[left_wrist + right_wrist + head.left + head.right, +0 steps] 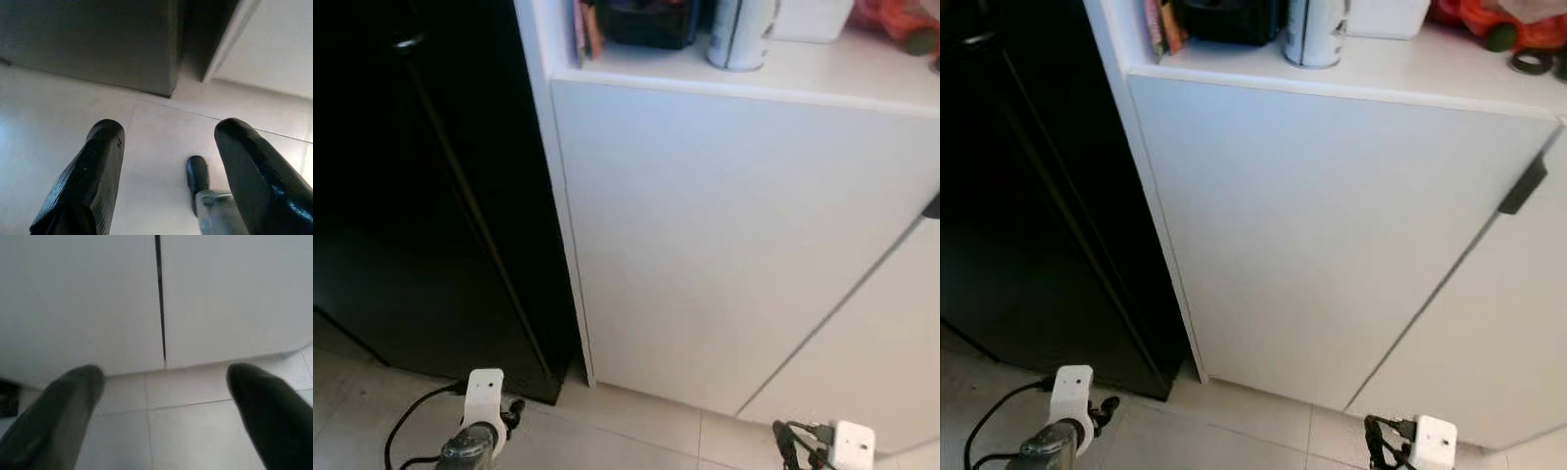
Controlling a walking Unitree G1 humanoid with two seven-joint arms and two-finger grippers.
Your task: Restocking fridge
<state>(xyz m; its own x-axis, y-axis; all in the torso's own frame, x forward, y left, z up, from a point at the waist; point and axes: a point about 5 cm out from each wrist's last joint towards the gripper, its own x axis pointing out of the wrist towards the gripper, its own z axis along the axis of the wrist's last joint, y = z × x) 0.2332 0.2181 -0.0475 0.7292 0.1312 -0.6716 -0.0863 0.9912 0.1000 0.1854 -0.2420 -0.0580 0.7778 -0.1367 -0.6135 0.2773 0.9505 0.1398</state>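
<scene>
A black fridge (pixel 431 196) stands shut on the left, its door dark and glossy, with a handle end (pixel 408 42) near the top. My left arm (pixel 480 421) hangs low in front of the fridge's bottom corner. In the left wrist view my left gripper (pixel 166 142) is open over the pale floor tiles, nothing between its fingers. My right arm (pixel 842 446) hangs low before the white cabinet. In the right wrist view my right gripper (pixel 166 382) is open and holds nothing, facing the gap between two cabinet doors.
A white cabinet (pixel 724 225) adjoins the fridge, with a black door handle (pixel 1523 186) on the right. On its counter stand a silver can (pixel 741 34), a black box (pixel 646 22), a white container (pixel 813 18) and a red bag (pixel 1503 20). Pale tiled floor (pixel 636 421) lies below.
</scene>
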